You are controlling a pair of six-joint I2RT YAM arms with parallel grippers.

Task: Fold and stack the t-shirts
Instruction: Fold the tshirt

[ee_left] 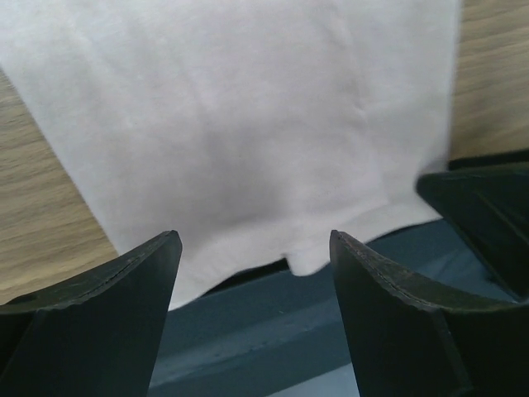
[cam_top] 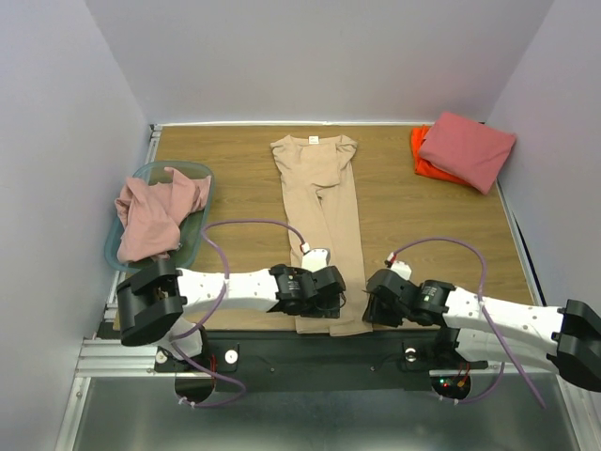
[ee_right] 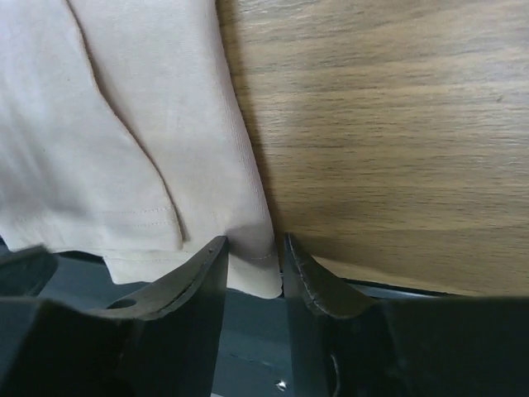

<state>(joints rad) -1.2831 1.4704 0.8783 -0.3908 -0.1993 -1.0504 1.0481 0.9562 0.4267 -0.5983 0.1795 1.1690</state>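
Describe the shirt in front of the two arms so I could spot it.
On the wooden table, look down the middle: a tan shirt lies as a long narrow strip running back to front. The pink shirt is crumpled in the bin at left and the red shirt sits folded in the far right corner; only the tan one is stretched out.

**Three Views, One Shared Hem**

The top camera looks down from above and behind the near edge, taking in the whole table (cam_top: pixel 423 235) out to the far wall (cam_top: pixel 329 56). The left wrist camera sits very close over the tan t-shirt (cam_top: pixel 324 202), facing its near hem between its own fingers (ee_left: pixel 124 281). The right wrist camera, equally close, faces that hem's right corner and the bare tabletop beside it. All three share the shirt's near hem at the table's near edge.
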